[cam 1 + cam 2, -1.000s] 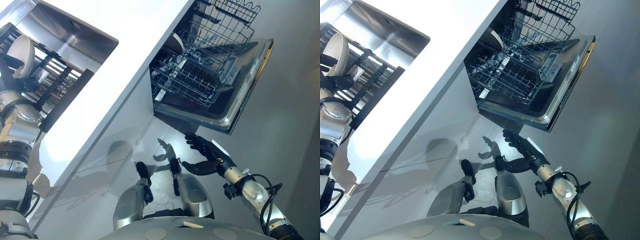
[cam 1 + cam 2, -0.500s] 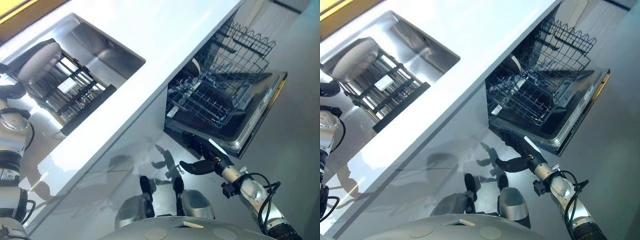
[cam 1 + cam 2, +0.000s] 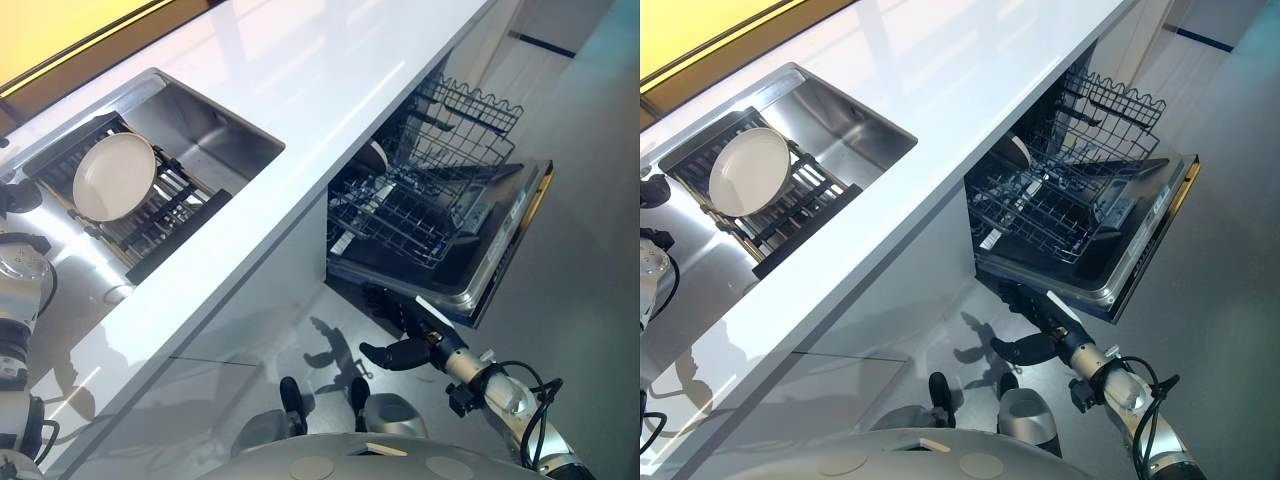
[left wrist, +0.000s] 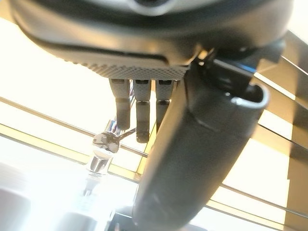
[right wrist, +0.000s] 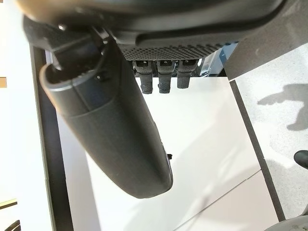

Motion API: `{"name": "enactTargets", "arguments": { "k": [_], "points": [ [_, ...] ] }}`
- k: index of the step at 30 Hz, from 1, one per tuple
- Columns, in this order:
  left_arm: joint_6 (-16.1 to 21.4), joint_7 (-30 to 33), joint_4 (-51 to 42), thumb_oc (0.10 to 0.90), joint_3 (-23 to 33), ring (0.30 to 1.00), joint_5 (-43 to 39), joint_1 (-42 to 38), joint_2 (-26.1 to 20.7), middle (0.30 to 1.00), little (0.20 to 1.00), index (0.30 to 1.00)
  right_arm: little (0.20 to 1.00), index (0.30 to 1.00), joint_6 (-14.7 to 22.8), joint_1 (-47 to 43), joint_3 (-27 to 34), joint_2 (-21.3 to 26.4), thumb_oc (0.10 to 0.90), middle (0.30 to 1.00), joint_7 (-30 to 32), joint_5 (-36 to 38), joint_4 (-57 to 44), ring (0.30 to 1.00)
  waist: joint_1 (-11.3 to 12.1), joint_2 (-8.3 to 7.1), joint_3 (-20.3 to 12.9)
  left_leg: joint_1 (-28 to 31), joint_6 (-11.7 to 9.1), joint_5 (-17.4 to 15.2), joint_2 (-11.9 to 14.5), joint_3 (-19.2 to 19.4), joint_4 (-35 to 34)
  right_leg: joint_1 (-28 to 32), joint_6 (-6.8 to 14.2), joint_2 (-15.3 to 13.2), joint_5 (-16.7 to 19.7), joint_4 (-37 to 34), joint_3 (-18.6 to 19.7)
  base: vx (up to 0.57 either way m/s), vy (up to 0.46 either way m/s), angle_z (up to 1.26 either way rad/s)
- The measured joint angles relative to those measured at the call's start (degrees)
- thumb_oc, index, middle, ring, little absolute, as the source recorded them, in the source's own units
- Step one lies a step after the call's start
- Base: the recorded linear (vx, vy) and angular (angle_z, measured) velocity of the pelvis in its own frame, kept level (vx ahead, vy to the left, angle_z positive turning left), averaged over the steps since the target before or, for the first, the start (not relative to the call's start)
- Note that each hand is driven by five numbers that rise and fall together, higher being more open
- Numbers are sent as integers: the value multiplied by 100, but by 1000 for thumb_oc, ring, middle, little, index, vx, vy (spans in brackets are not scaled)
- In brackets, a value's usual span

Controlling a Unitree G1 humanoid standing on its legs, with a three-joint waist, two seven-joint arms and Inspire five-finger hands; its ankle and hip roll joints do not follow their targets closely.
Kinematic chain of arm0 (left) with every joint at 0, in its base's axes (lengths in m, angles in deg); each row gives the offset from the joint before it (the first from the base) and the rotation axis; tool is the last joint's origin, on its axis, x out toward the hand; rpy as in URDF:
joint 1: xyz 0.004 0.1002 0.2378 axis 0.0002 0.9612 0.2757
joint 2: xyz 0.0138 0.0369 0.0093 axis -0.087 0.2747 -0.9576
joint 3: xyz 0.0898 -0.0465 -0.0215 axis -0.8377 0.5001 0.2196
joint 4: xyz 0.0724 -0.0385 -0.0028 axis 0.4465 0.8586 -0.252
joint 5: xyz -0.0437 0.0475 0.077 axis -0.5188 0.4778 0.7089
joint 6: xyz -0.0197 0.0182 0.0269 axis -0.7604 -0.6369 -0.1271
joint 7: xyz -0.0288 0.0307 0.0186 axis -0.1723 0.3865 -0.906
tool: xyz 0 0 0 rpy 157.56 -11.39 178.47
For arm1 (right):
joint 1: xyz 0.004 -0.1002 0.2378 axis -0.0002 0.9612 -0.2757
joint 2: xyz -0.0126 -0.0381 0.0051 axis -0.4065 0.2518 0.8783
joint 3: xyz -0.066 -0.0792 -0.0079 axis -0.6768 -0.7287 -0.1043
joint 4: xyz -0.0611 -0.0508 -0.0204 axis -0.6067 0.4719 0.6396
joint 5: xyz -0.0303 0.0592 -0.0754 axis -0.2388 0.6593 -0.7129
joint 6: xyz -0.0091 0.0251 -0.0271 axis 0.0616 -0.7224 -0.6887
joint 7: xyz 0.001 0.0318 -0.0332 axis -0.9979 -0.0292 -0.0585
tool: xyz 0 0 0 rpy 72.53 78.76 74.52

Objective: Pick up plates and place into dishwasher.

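— Right hand [image 3: 408,340]? 
— We see it spread, empty, under the open dishwasher door [image 3: 510,250]. 
— Plate [image 3: 113,177]? 
— Flat on the sink [image 3: 215,128] rack [image 3: 160,215]; another [image 3: 375,155] sits inside the dishwasher's lower rack [image 3: 400,215].

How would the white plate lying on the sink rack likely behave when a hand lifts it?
The white plate looks rigid and glazed, so probably slippery and breakable. Lying flat on the dark rack, it may slide if nudged.

Open dishwasher door [image 3: 505,255] and pulled-out rack [image 3: 400,205] block the floor passage.
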Motion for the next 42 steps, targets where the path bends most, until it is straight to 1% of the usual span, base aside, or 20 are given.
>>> {"name": "enactTargets", "arguments": {
  "k": [2, 5, 7, 11, 12, 13, 15, 17, 19, 23, 25, 28, 29, 30, 34, 36, 39, 42],
  "points": [
    [8, -174, -164, 800, -5, 900, -18, 32, 11, 900, 900, 900, 900, 900, 0, 46, 72, 0, 800, 900, -31, 0, 0, 900, 8, -9, -7, 0, 0, 0, -1, 0, 0, -1, 0, -1, 0, 1, 0, 0, 0, 0],
    [10, -588, -534, 800, -24, 900, -226, 54, 166, 900, 900, 900, 900, 900, 0, 93, 93, -3, 800, 900, -40, 0, 0, 900, 15, -28, -67, 0, 0, 0, -3, 14, -7, -24, 0, -4, 0, 2, 10, -3, -4, -2],
    [1, -983, -745, 800, -33, 900, -455, 59, 338, 900, 900, 900, 900, 900, -3, 96, 93, -9, 800, 900, -45, -1, 0, 900, 8, -25, -135, 2, 4, 3, -3, 33, -34, -46, 0, -3, 0, 4, 34, -8, -7, -6],
    [-75, -2074, -1196, 800, -273, 900, -1083, 60, 616, 900, 900, 900, 900, 900, -55, 75, 100, -81, 800, 900, -40, -42, 7, 900, -9, -25, -179, 8, 5, 4, -3, 91, -43, -53, 2, -3, 2, 7, 76, -7, 1, -6],
    [-157, -2355, -1279, 800, -309, 900, -1217, 61, 737, 900, 900, 900, 900, 900, -86, 59, 99, -119, 800, 900, -41, -97, 21, 900, -11, -24, -179, 19, 4, 4, -2, 111, -43, -51, 2, -1, 2, 7, 97, -12, 5, -8],
    [-196, -2506, -1295, 800, -312, 900, -1345, 61, 815, 900, 900, 900, 900, 900, -108, 47, 99, -143, 800, 900, -41, -142, 26, 900, -42, -24, -179, 21, 4, 3, -1, 115, -43, -51, 2, 0, 2, 7, 100, -9, 4, -5],
    [-299, -2696, -1297, 800, -344, 900, -1528, 61, 887, 900, 900, 900, 900, 900, -147, 30, 97, -158, 800, 900, -36, -207, 42, 900, -114, -23, -178, 20, 2, 2, 2, 120, -44, -49, 2, 3, 2, 7, 103, 0, 0, 0],
    [-303, -2768, -1299, 800, -365, 900, -1588, 61, 888, 900, 900, 900, 900, 900, -154, 29, 97, -158, 800, 900, -13, -208, 75, 900, -141, -21, -177, 23, 1, 1, 5, 125, -44, -50, 2, 6, 2, 7, 105, 0, 0, 0],
    [-303, -2822, -1308, 800, -365, 900, -1658, 50, 887, 900, 900, 900, 900, 900, -172, 26, 93, -168, 800, 900, 42, -209, 150, 900, -137, -18, -177, 32, -1, 0, 7, 126, -45, -39, 2, 5, 2, 7, 107, 0, 0, 0],
    [-323, -3169, -1344, 800, -388, 900, -1857, 47, 887, 900, 900, 900, 900, 900, -213, 21, 87, -195, 800, 900, 118, -217, 174, 900, -125, 8, -174, 36, 3, 3, 6, 109, -45, -22, 2, -12, 2, 11, 83, -28, 20, 4],
    [-463, -3323, -1533, 800, -468, 900, -1931, 49, 885, 900, 900, 900, 900, 900, -218, 18, 86, -263, 800, 900, 190, -217, 176, 900, -113, 11, -172, 33, 13, 9, 3, 108, -45, -13, 3, -25, 2, 11, 49, -32, 29, 8],
    [-564, -3354, -1674, 800, -504, 900, -1921, 63, 875, 900, 900, 900, 900, 900, -219, -59, 55, -359, 800, 900, 197, -236, 189, 900, -103, 24, -165, 35, 19, 13, -4, 103, -46, -5, 4, -39, 1, 14, 25, -13, 18, 4],
    [-588, -3339, -1679, 800, -504, 900, -1856, 63, 871, 900, 900, 900, 900, 900, -219, -87, 42, -360, 800, 900, 191, -253, 190, 900, -103, 34, -162, 37, 20, 13, -5, 103, -46, -3, 5, -41, 1, 17, 23, 0, 0, 0],
    [-688, -3258, -1691, 800, -504, 900, -1696, 62, 870, 900, 900, 900, 900, 900, -219, -116, 36, -362, 800, 900, 192, -254, 190, 900, -106, 50, -163, 38, 21, 14, -6, 104, -46, -3, 5, -45, 1, 19, 22, 0, 0, 0],
    [-909, -2735, -1657, 800, -514, 900, -1087, 62, 832, 900, 900, 900, 900, 900, -219, -144, 38, -354, 800, 900, 210, -251, 190, 900, -123, 55, -164, 39, 21, 14, 4, 107, -46, -3, 5, -52, 1, 19, 21, 0, 0, 0],
    [-949, -2410, -1569, 800, -521, 900, -799, 60, 763, 900, 900, 900, 900, 900, -220, -132, 37, -351, 800, 900, 233, -250, 191, 900, -132, 57, -163, 38, 20, 14, 4, 110, -46, -7, 5, -52, 1, 19, 21, 0, 0, 0],
    [-1082, -2053, -1390, 800, -543, 900, -458, 23, 674, 900, 900, 900, 900, 900, -224, -135, 36, -349, 800, 900, 307, -242, 192, 900, -136, 57, -163, 37, 20, 14, 0, 118, -46, -15, 6, -45, 1, 22, 26, 0, 0, 0],
    [-1165, -1793, -1252, 800, -570, 900, -284, 11, 645, 900, 900, 900, 900, 900, -224, -128, 32, -342, 800, 900, 311, -232, 199, 900, -134, 57, -163, 37, 20, 13, -1, 121, -46, -21, 6, -37, 1, 29, 30, 12, -5, 0]
  ]
}}
